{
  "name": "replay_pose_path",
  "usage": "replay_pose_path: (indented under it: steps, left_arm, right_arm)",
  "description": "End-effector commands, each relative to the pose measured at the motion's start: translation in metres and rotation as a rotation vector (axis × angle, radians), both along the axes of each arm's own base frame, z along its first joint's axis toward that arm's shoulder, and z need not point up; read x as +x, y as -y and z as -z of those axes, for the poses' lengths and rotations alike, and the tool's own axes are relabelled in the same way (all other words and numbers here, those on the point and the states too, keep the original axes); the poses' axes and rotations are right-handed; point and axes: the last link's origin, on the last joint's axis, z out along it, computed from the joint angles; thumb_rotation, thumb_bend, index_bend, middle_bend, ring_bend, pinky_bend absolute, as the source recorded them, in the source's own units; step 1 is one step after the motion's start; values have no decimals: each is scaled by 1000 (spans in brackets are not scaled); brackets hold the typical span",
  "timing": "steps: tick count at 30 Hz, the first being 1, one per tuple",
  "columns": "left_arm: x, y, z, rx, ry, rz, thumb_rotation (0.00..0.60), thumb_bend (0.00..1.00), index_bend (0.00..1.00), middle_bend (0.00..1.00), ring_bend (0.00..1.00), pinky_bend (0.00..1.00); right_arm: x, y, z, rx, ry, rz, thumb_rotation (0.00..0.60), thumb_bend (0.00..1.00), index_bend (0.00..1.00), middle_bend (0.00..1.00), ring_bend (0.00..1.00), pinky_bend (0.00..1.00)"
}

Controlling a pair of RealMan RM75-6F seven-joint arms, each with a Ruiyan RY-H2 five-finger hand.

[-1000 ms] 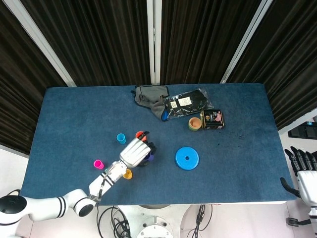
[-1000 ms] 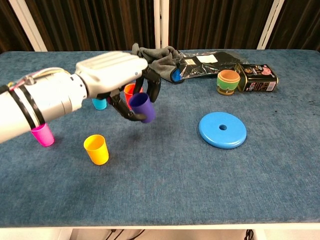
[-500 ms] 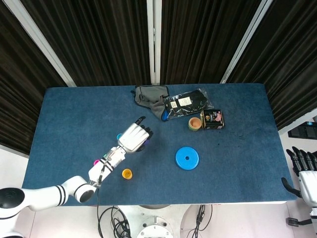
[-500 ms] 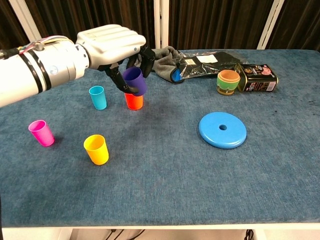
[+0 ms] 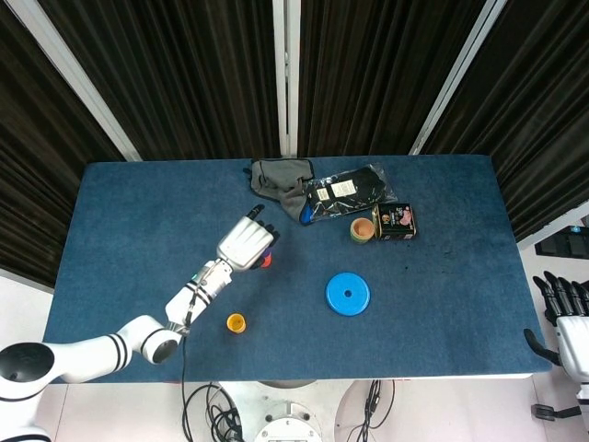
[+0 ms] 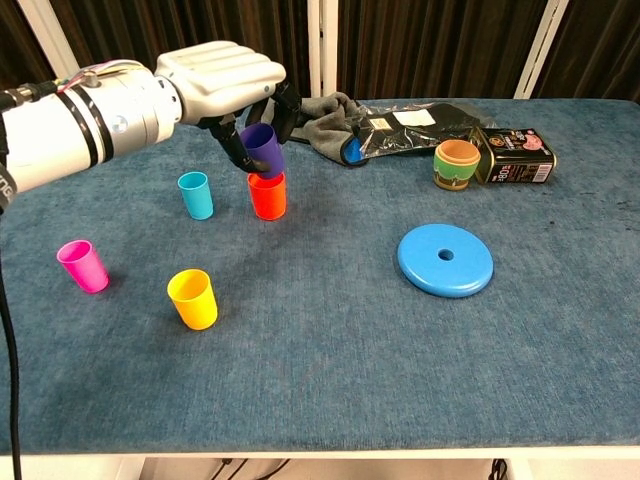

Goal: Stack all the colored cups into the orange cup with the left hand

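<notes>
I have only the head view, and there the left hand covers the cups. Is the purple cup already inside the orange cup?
Observer: Not seated yet. In the chest view the left hand holds the purple cup tilted, with its bottom at the rim of the orange cup.
Operator: I do not find the blue cup in my view. Where is it?
Observer: The blue cup stands upright just left of the orange cup, apart from it.
Operator: And the pink one?
Observer: The pink cup stands upright further left, beyond the yellow cup.
</notes>
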Motion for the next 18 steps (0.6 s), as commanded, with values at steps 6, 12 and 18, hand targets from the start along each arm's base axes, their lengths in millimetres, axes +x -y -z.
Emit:
replay_pose_path:
  steps: [6, 12, 18]
  left_arm:
    - [-3, -1, 7, 0, -20, 3, 600, 242, 519, 485, 507, 144]
    - [-8, -2, 8, 1, -48, -9, 600, 242, 494, 469, 465, 136]
    - [-6, 1, 9, 1, -59, 8, 600, 239, 411, 426, 417, 124]
  right_arm:
    - [0, 0, -1, -2, -2, 3, 600, 258, 0, 0, 0, 0]
    - [0, 0, -1, -6, 0, -3, 600, 258, 0, 0, 0, 0]
    - [-1, 0, -1, -3, -2, 2, 600, 258, 0, 0, 0, 0]
